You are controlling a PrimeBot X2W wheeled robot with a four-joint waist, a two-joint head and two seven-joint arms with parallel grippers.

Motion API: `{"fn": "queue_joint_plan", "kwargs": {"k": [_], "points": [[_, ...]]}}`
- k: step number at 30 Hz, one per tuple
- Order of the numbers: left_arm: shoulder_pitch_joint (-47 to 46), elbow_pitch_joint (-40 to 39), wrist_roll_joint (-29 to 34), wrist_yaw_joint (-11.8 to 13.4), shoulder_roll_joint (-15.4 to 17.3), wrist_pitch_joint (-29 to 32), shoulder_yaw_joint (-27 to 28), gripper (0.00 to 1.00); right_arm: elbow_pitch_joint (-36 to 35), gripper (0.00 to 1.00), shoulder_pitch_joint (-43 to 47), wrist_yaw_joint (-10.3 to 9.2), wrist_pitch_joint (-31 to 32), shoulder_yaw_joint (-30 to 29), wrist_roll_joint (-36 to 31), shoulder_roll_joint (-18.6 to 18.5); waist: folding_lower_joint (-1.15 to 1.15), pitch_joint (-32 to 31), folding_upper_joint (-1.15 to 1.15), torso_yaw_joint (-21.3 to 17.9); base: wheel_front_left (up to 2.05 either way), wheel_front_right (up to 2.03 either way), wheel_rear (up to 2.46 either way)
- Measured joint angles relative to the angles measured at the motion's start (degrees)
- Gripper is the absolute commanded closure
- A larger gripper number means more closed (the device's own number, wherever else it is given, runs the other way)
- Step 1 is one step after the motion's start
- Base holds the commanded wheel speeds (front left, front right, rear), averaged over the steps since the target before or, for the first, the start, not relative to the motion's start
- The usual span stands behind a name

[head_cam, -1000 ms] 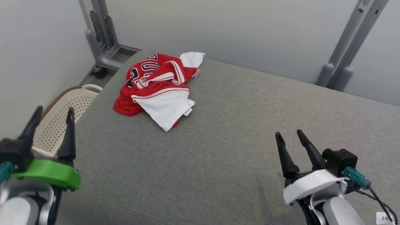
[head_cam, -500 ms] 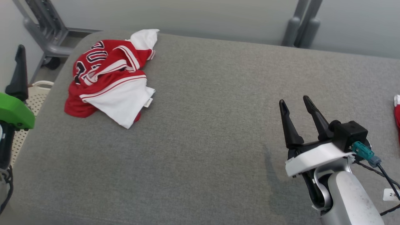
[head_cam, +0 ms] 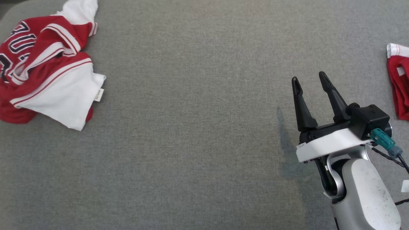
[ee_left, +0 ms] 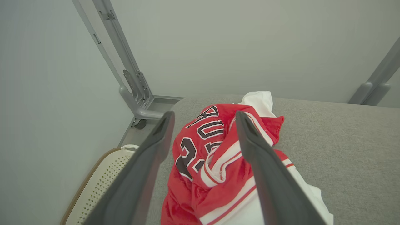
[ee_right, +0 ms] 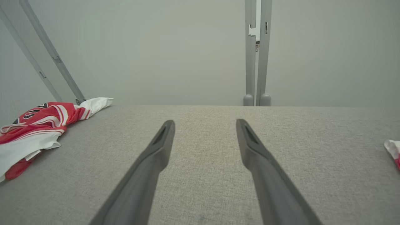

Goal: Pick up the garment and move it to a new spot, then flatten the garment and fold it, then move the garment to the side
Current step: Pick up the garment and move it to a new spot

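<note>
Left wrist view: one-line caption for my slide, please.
Open left gripper aimed at crumpled red-and-white jersey on the grey surface.

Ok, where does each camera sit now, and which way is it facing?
Head view: on the head, looking down at the grey surface; open right gripper lower right, jersey left.
Left wrist view: left arm, looking along the open left gripper at the jersey.
Right wrist view: right arm, looking along its fingers across the surface to the wall.
Shared: all three show the jersey.

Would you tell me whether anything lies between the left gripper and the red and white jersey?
Nothing visible does: in the left wrist view the open left gripper points straight at the jersey on the grey cushion, with nothing between them.
</note>
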Motion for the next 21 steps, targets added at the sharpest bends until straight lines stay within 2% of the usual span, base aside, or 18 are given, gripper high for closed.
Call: {"fn": "queue_joint_plan", "kwargs": {"k": [8,17,19,21], "points": [[-2.1,8.13,-0.67,-1.78,-1.41,-0.98,-1.26,0.0,-1.58,0.0,-0.84,0.0,0.36,-0.45,-0.85,0.0,0.0,6.11,0.0,-3.01,0.0,0.0,0.0],[-4.11,16.16,-1.05,-2.85,-2.79,-1.29,-3.04,0.0,-2.8,0.0,-1.66,0.0,1.02,-0.63,-2.01,0.0,0.0,10.33,0.0,-4.45,0.0,0.0,0.0],[-4.54,17.55,-1.1,-3.01,-3.08,-1.31,-3.46,0.45,-2.87,0.0,-1.92,0.0,1.09,-0.4,-2.02,0.01,0.01,10.62,0.0,-4.55,0.0,0.0,0.0],[-4.93,18.74,-1.09,-3.1,-3.35,-1.46,-3.89,0.78,-2.86,0.0,-1.93,0.0,1.09,-0.22,-2.02,0.0,0.0,10.55,0.0,-4.57,0.0,0.0,0.0]]}}
